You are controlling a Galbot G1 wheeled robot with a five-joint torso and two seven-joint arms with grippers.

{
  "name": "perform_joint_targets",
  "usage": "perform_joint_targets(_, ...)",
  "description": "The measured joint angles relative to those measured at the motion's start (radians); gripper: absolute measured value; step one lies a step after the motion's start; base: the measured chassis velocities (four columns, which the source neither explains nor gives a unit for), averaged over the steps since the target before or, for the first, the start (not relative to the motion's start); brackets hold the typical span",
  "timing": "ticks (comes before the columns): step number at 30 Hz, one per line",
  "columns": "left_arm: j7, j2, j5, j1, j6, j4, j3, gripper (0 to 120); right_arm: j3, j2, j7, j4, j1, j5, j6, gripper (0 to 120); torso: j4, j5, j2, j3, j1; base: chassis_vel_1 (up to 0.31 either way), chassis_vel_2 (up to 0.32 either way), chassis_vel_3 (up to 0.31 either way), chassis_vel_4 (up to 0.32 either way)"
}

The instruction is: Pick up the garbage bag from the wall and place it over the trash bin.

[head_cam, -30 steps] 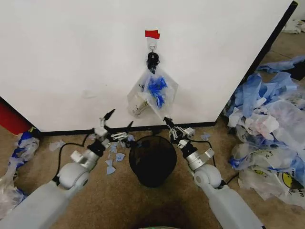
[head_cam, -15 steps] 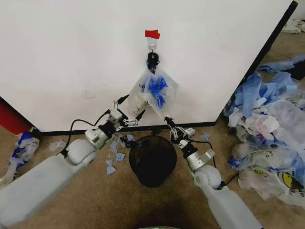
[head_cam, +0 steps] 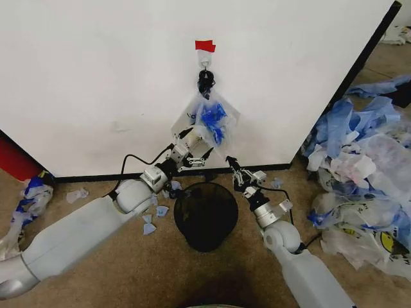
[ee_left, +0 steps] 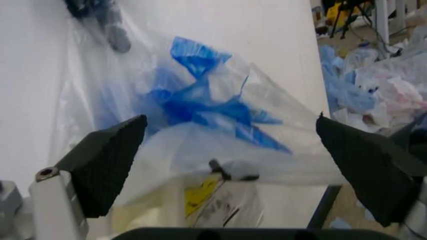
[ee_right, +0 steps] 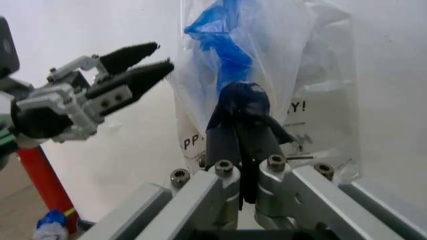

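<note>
The garbage bag hangs from a hook under red tape on the white wall; it is translucent with blue handles bunched inside. My left gripper is raised to the bag's lower part and is open. In the left wrist view the bag lies between its spread black fingers. My right gripper is shut on the bag's lower right corner, above the rim of the trash bin. From the right wrist its closed fingers point at the bag.
A big heap of loose plastic bags covers the floor to the right. Blue plastic scraps lie left of the bin. A red object stands at the wall's left end, with more bags beside it.
My left arm has stretched forward and to the right, bringing its open gripper to the bag. The right arm has hardly moved.
</note>
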State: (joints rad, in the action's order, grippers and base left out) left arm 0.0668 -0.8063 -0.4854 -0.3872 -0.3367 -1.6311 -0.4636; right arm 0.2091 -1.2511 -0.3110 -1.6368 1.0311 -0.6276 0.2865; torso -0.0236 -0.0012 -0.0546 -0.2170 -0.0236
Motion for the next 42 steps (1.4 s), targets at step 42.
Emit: perform_joint_targets(42,-0.038,0.016,-0.082,0.038,0.055,0.083,-0.058,96,-0.003,-0.019,0.000,0.006,-0.010,-0.008,0.001,0,0.0001,-0.0001,0.000,0.000,0.000,0.000,0.000,0.000,0.000)
